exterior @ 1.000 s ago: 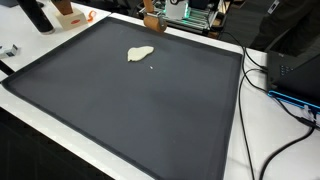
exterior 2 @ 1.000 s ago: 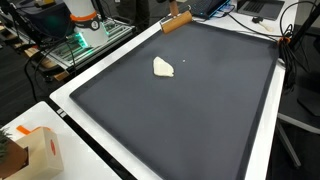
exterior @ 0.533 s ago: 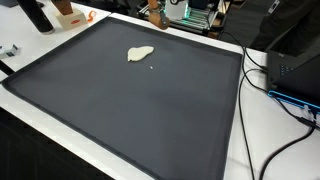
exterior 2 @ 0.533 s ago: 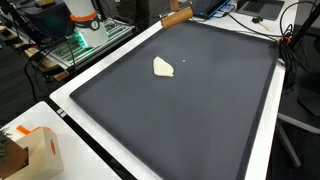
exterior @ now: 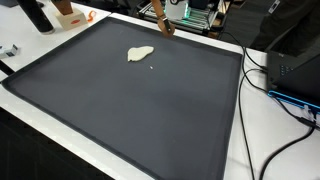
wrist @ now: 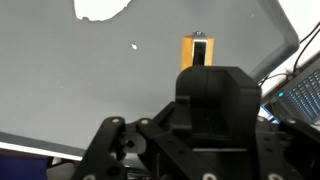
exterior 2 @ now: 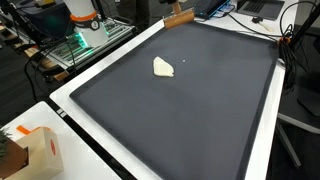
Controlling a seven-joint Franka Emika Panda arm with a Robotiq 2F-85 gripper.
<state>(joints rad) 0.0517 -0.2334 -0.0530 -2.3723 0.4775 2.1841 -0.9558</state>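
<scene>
A cream-coloured lump [exterior: 140, 54] [exterior 2: 163, 67] lies on the far half of a large dark mat [exterior: 130, 110] [exterior 2: 190, 110], with a tiny crumb [exterior: 151, 68] beside it. In both exterior views an orange-brown, stick-like tool [exterior: 162, 19] [exterior 2: 178, 18] hangs tilted over the mat's far edge, its upper end running out of frame. In the wrist view the gripper [wrist: 197, 72] is shut on that orange tool [wrist: 196, 50], which sticks out ahead of the black body over the mat. The lump [wrist: 100, 8] lies beyond it to the left. The fingers are hidden by the body.
The mat sits on a white table [exterior: 255, 150]. An electronics rack with a green board [exterior 2: 85, 38] [exterior: 195, 14] stands behind the far edge. Cables [exterior: 262, 80] and a black laptop [exterior: 295, 65] lie at one side. A cardboard box [exterior 2: 38, 150] sits at a near corner.
The orange tool still hangs tilted at the mat's far edge, in roughly the same spot as before. The lump has not moved.
</scene>
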